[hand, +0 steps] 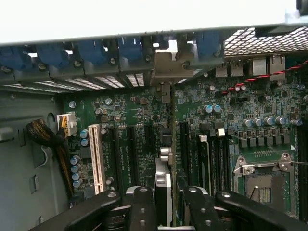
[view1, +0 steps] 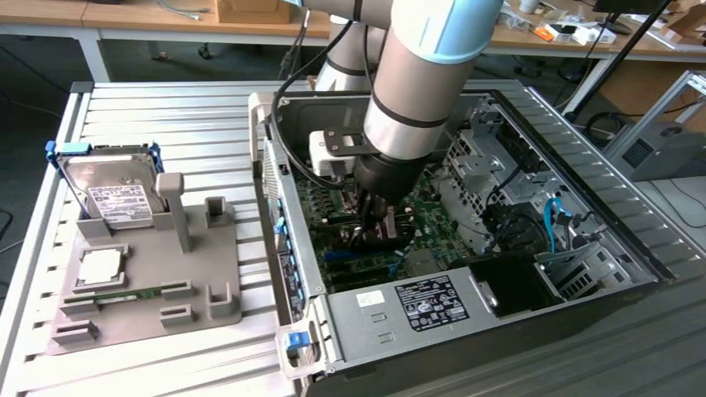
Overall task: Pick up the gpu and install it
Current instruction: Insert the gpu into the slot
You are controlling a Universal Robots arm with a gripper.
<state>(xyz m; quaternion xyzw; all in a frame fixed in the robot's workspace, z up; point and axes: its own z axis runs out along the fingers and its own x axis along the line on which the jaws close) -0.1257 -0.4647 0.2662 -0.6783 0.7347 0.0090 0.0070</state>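
In the wrist view the gpu (hand: 163, 185) is seen edge-on as a thin card between my two black fingers (hand: 143, 207). It stands upright over the dark expansion slots of the green motherboard (hand: 130, 110). Its silver end bracket (hand: 166, 72) reaches the rear slot opening of the case. My gripper (hand: 168, 211) is shut on the card's top edge. In the exterior view my gripper (view1: 373, 227) is down inside the open computer case (view1: 596, 207), low over the motherboard, and the arm hides most of the card.
A white slot (hand: 96, 156) lies beside the card, an open CPU socket (hand: 262, 185) on its other side. The power supply (view1: 431, 302) fills the case's near end. On the exterior view's left a grey fixture (view1: 165, 289) holds a silver hard drive (view1: 105, 194) and a RAM stick (view1: 121, 296).
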